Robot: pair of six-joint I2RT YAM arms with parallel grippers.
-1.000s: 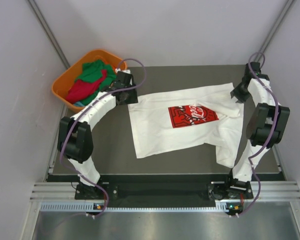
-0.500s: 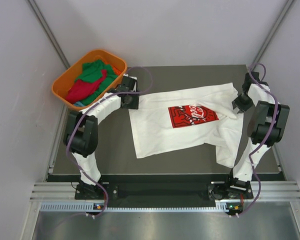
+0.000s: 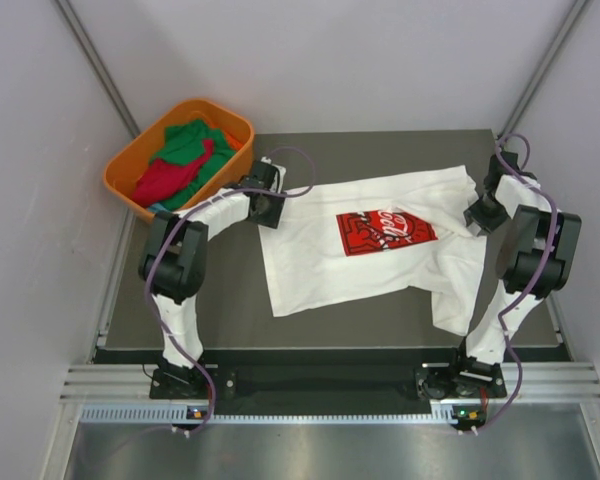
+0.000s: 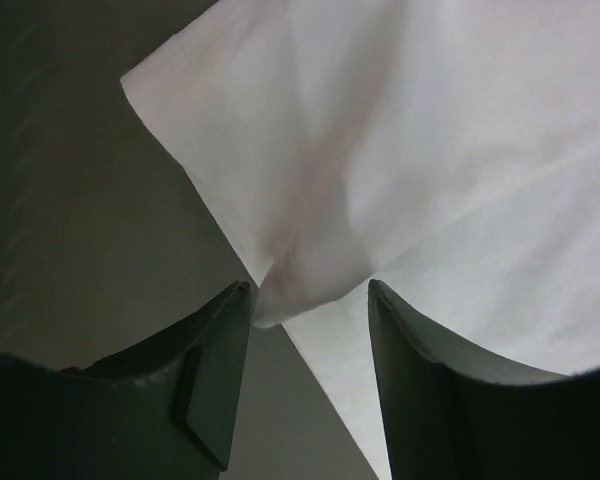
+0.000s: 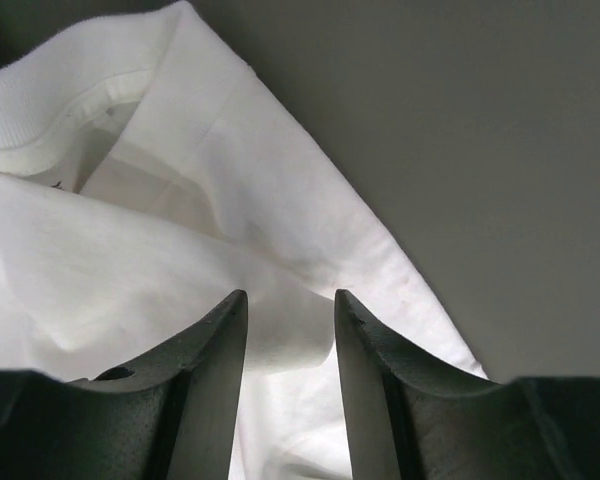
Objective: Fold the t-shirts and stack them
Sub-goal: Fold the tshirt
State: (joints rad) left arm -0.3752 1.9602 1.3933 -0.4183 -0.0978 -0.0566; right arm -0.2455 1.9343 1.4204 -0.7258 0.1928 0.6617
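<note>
A white t-shirt (image 3: 380,255) with a red chest print (image 3: 384,231) lies spread on the dark table. My left gripper (image 3: 270,208) is open at the shirt's far left corner; in the left wrist view a raised fold of white cloth (image 4: 310,270) sits between the jaws of that gripper (image 4: 310,300). My right gripper (image 3: 477,213) is open over the shoulder by the collar; in the right wrist view a cloth fold (image 5: 280,320) lies between the jaws of this gripper (image 5: 290,305). Green (image 3: 185,140) and red (image 3: 165,180) t-shirts lie in the basket.
An orange plastic basket (image 3: 125,160) stands at the far left corner, just behind my left arm. The shirt's near right sleeve (image 3: 458,305) bunches toward the table's front. Grey walls close in the table on both sides.
My left gripper has come down to the shirt's far left corner. My right gripper has shifted slightly toward the shoulder. The shirt has barely moved.
</note>
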